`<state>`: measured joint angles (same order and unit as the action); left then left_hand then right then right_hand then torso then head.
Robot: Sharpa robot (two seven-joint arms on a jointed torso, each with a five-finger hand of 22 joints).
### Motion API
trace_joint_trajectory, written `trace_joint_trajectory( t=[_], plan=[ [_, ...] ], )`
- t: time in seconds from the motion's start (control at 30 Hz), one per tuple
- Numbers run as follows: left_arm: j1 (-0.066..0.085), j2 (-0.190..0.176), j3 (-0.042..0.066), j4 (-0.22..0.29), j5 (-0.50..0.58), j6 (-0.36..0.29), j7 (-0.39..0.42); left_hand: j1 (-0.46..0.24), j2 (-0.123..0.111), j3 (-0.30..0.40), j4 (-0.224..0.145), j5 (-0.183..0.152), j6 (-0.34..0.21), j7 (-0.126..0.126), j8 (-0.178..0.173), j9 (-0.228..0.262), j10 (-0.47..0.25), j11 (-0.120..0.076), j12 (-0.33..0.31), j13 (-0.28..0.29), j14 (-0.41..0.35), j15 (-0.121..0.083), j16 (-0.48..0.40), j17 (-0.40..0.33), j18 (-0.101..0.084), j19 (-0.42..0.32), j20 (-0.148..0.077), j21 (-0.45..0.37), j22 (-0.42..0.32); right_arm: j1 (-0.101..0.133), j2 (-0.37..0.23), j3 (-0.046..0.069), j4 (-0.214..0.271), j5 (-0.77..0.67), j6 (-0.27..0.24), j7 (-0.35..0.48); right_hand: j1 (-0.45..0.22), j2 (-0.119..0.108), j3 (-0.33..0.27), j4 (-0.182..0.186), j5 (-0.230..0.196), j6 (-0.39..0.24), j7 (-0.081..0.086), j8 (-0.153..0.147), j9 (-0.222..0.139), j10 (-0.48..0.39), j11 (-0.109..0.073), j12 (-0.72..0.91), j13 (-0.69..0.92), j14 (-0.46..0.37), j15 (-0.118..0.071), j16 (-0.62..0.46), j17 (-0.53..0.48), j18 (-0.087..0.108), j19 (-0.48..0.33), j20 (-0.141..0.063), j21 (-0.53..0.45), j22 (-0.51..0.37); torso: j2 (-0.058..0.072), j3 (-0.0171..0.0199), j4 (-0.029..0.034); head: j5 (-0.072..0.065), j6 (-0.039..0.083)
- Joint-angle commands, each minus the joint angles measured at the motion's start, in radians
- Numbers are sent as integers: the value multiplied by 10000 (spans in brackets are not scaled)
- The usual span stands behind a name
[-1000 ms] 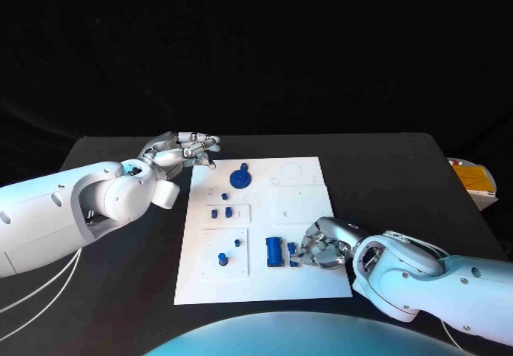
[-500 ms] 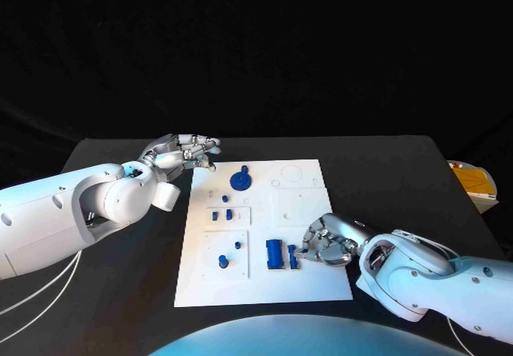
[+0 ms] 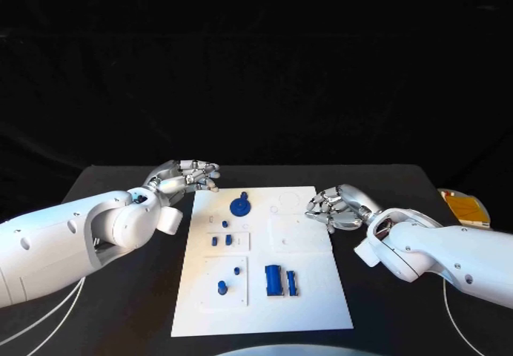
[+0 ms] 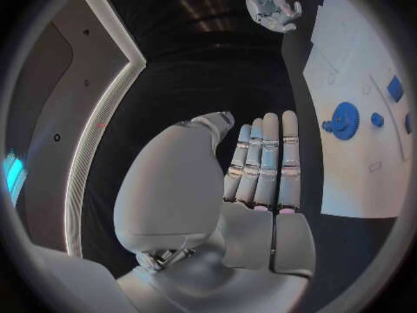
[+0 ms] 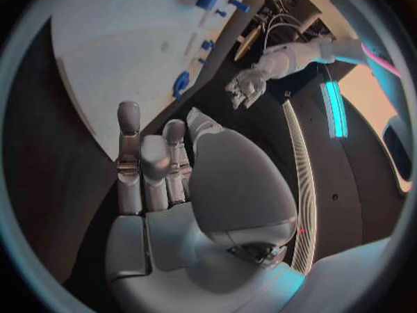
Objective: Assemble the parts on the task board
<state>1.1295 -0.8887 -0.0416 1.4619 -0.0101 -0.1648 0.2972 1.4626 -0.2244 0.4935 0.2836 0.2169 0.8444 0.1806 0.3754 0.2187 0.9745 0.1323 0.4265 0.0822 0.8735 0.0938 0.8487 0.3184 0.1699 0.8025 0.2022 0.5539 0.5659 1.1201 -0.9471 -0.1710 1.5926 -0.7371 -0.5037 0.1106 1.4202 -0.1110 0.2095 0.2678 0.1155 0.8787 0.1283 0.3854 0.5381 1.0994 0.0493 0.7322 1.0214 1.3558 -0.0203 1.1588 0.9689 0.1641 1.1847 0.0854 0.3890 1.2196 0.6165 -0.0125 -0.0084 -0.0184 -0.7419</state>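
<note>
**On the task board: several parts seated or lying loose, both hands empty**

On the black table (image 3: 107, 159) the white task board (image 3: 310, 289) lies lengthwise between the two arms. Near its far end sits a blue gear (image 3: 241, 207) with a short tab. Below it come a small blue peg (image 3: 225, 222), a pair of small blue pieces (image 3: 222, 240) in a raised square, two more small blue pieces (image 3: 222, 286) in the lower square, and a larger blue block (image 3: 273, 279) with a thin blue bar (image 3: 292, 282) just beside it. Whether these are fully seated or merely lying on the plate cannot be told. The right half of the board shows outlined recesses with nothing blue in them, so in my judgement the assembly is partly done at most, with several positions left to fill.

The left hand (image 3: 184, 176) hovers at the far left corner of the board, fingers nearly straight and holding nothing. The right hand (image 3: 334, 208) hovers at the board's right edge, level with the gear, fingers curled and empty.

A yellow object (image 3: 466, 207) sits at the table's right edge, well apart from the board. Nothing stands between either hand and the parts.
</note>
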Motion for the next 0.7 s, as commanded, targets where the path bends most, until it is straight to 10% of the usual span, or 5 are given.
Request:
trace_joint_trajectory(
  t=[0.03, 0.43, 0.47, 0.5, 0.7],
  plan=[
    [-52, 224, 7, -327, 413, -161, 855, -156, -17, 143, -2, -29, 20, 45, -66, 16, 403, 105, -820, -177, -132, 74, -1324, -416, 99, -201, 213, -889, -583, 75, 417, 49, -962, 3474, 748, 1973, 308, 53, 287, 7, -131, -266, 149, -187, -124, -699, 128, -850, -740, -927, 130, -1540, -1689, 146, -361, 116, -719, -413, -212, -4, -1, 3, 525],
    [-250, 1320, 11, -2132, 972, -1049, 1530, 173, 161, -601, -122, 4, -572, 48, -1073, -341, -241, 585, -3554, -195, -986, 859, -5847, -1296, 0, -458, 879, -4334, -3274, 159, 2239, 243, -4315, 5706, 1832, 3098, -154, -403, 2548, -403, -241, -147, 527, -1729, -1428, -362, 1006, -6345, -8135, -3621, 1379, -8945, -5771, 190, -2849, 1469, -3292, -5632, -459, 176, -2, 184, 1043],
    [-229, 1186, 3, -1944, 576, -510, 889, -4340, 2244, -4935, -2836, -2169, -8444, -1806, -3754, -2187, -9745, -1323, -4265, -822, -8735, -938, -8487, -3184, -1699, -8025, -2022, -5539, -5659, 170, 2094, 236, -4031, 4594, 1072, 2297, -4239, 1110, -2095, -2678, -1155, -8787, -1283, -3854, -5381, -3561, -493, -7322, -10214, -6482, 203, -11588, -9689, -1641, -11847, -854, -3890, -12196, -391, 84, -10, 136, 954],
    [-230, 1185, 4, -1938, 576, -520, 891, -4332, 2244, -4935, -2836, -2169, -8444, -1806, -3754, -2187, -9745, -1323, -4265, -822, -8735, -938, -8487, -3184, -1699, -8025, -2022, -5539, -5659, 168, 2092, 240, -4021, 4601, 1062, 2302, -4365, 1110, -2095, -2678, -1155, -8787, -1283, -3854, -5381, -3586, -493, -7322, -10214, -13558, 203, -11588, -9689, -1641, -11847, -854, -3890, -12196, -395, 85, -9, 137, 959],
    [-287, 1175, 45, -1635, 528, -1076, 1026, -6543, 2244, -4935, -2836, -2169, -8444, -1806, -3754, -2187, -9745, -1323, -4265, -822, -8735, -938, -8487, -3184, -1699, -8025, -2022, -5539, -5659, 40, 2031, 456, -3464, 5007, 516, 2564, -6551, 1110, -2095, -2678, -1155, -8787, -1283, -3854, -5381, -10994, -493, -7322, -10214, -13558, 203, -11588, -9689, -1641, -11847, -854, -3890, -12196, -590, 108, 47, 165, 1232]
  ],
)
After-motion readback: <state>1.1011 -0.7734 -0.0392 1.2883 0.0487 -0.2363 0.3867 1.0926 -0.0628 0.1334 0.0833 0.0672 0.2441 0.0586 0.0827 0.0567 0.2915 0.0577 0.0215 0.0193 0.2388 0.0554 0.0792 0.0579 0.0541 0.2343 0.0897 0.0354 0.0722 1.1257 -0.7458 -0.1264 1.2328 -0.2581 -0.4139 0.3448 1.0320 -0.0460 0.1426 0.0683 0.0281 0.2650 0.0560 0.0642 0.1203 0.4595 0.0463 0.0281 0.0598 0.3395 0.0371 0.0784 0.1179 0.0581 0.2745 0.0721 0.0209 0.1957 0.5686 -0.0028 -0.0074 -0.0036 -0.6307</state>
